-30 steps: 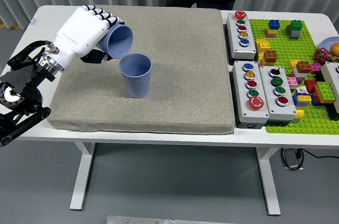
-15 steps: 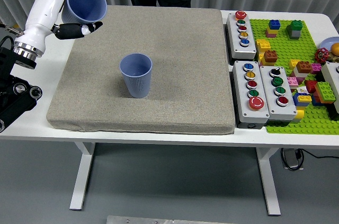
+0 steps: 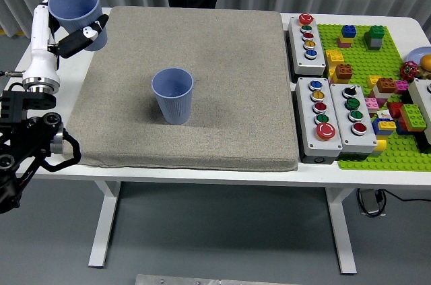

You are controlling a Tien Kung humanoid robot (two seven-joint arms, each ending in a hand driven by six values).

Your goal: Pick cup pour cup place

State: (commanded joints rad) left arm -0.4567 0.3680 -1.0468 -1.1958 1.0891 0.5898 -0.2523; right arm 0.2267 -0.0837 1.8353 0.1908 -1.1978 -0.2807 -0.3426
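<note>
1. The held cup [image 3: 75, 4] has been carried, over the last second, from a tilted pose just beside the rim of the standing cup [image 3: 173, 96] up and away to the upper left of the frame, and is now held nearly upright, mouth up.
2. From this the pour is judged finished; only the setting down of the held cup appears left to do.
3. The left hand [image 3: 64, 29] is closed around the held cup, with a dark thumb seen across its lower wall; the white forearm runs down the left edge of the frame.
4. The right hand is not in view.
5. The held cup is seen as a blue, ribbed, tapered cup with an open mouth; its contents cannot be made out.
6. The standing cup, of the same blue ribbed kind, is left upright on the grey mat [image 3: 229, 76], left of centre, well apart from the hand.
</note>
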